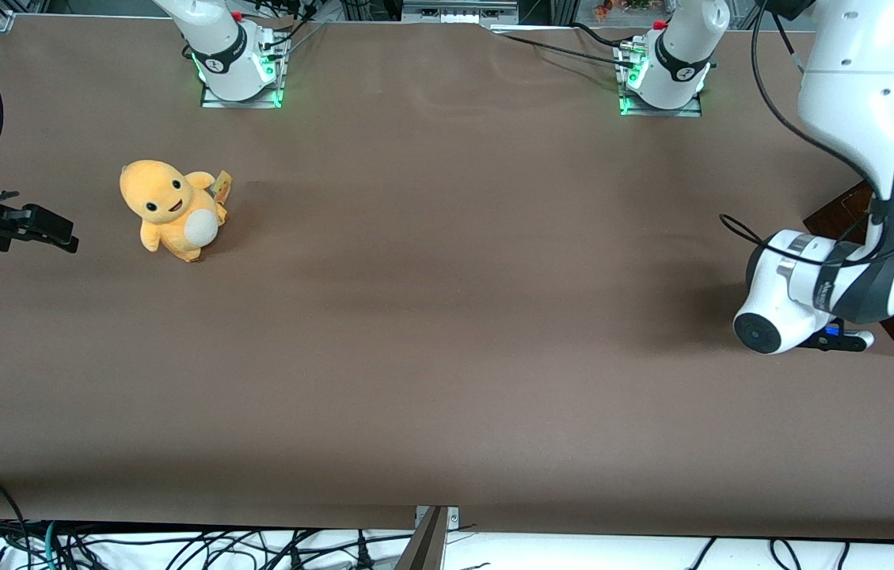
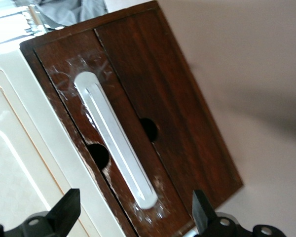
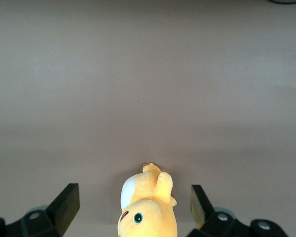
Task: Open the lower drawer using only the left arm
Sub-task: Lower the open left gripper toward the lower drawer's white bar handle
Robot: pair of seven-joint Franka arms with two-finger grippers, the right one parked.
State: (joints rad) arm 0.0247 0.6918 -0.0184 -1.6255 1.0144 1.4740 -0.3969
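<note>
Hovering in front of the lower drawer (image 2: 138, 113), the gripper (image 2: 135, 217) is seen spread wide, nothing held, its fingers (image 2: 64, 210) flanking one white bar handle (image 2: 116, 140) without touching. Two dark round holes (image 2: 98, 154) are counted beside the handle. One cream-white panel (image 2: 19, 158) adjoins the drawer. One yellow plush toy (image 1: 171, 207) is seen toward the parked arm's end of the table (image 1: 447, 317).

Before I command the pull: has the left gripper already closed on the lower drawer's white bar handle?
No. In the left wrist view the gripper is open, its fingers spread wide and clear of the white bar handle on the lower drawer.
</note>
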